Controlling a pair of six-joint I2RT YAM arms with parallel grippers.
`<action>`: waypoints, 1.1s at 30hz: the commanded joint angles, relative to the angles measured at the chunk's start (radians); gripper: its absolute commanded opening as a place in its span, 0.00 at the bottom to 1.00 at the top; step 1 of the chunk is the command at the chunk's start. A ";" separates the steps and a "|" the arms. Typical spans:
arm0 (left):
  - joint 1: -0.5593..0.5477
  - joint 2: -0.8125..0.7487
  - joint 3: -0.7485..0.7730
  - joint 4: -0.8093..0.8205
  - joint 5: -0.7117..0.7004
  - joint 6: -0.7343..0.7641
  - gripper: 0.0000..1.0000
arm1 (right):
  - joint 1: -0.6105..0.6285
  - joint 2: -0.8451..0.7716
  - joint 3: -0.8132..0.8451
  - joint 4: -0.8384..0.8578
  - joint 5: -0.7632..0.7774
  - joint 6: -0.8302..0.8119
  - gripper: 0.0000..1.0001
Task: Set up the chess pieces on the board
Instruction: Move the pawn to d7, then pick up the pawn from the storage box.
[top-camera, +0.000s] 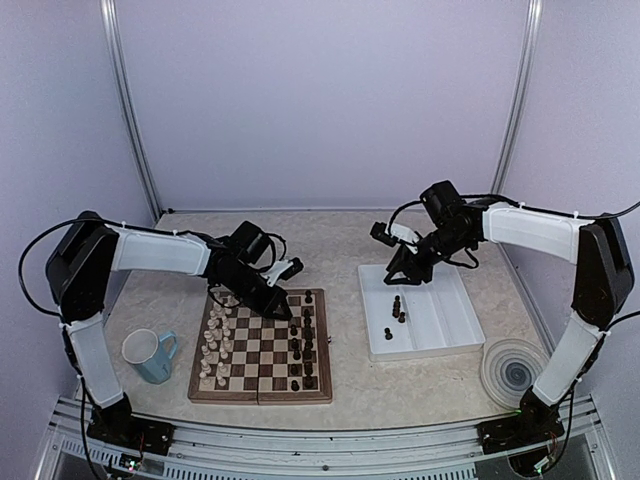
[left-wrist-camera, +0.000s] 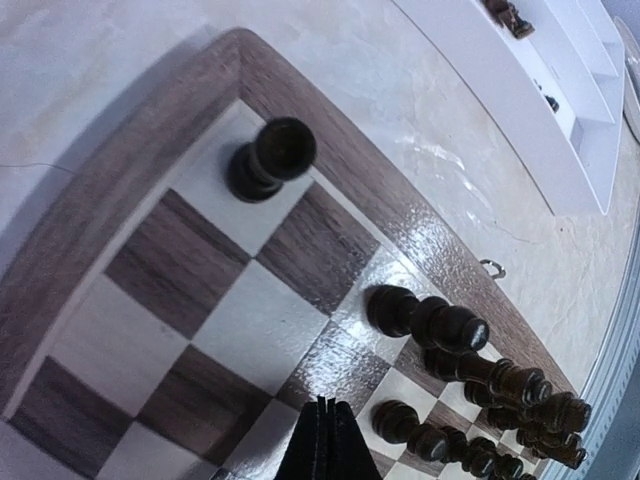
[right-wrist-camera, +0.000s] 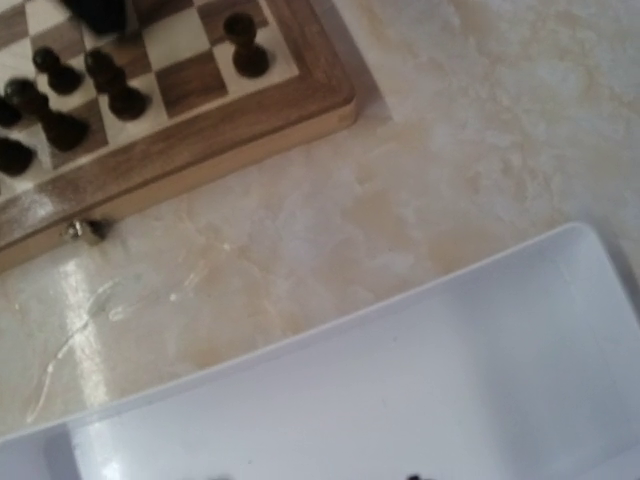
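The board (top-camera: 262, 385) lies left of centre. Dark chess pieces (top-camera: 302, 345) stand along its right columns, cream ones along its left. My left gripper (top-camera: 284, 308) hangs low over the board's far right part, shut and empty (left-wrist-camera: 325, 432). In the left wrist view a lone dark piece (left-wrist-camera: 270, 158) stands on the corner square and a row of dark pieces (left-wrist-camera: 430, 320) lies to the right of the fingers. My right gripper (top-camera: 402, 274) hovers over the far left corner of the white tray (top-camera: 440, 330). Only its tips show at the bottom edge of the right wrist view, apart, with nothing between them.
A few dark pieces (top-camera: 398, 306) remain in the tray, one more (top-camera: 388, 333) nearer. A light blue mug (top-camera: 150, 355) stands left of the board. A round ridged disc (top-camera: 513, 370) lies right of the tray. The board's corner (right-wrist-camera: 300, 90) shows beyond the tray rim (right-wrist-camera: 330, 330).
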 joint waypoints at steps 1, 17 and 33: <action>0.008 -0.139 0.069 0.017 -0.095 -0.006 0.08 | 0.003 -0.009 -0.048 -0.032 0.026 -0.040 0.36; 0.253 -0.487 -0.108 0.493 -0.621 -0.332 0.99 | 0.158 0.041 -0.181 -0.062 0.187 0.051 0.40; 0.250 -0.548 -0.197 0.560 -0.512 -0.300 0.99 | 0.201 0.202 -0.100 -0.076 0.277 0.126 0.41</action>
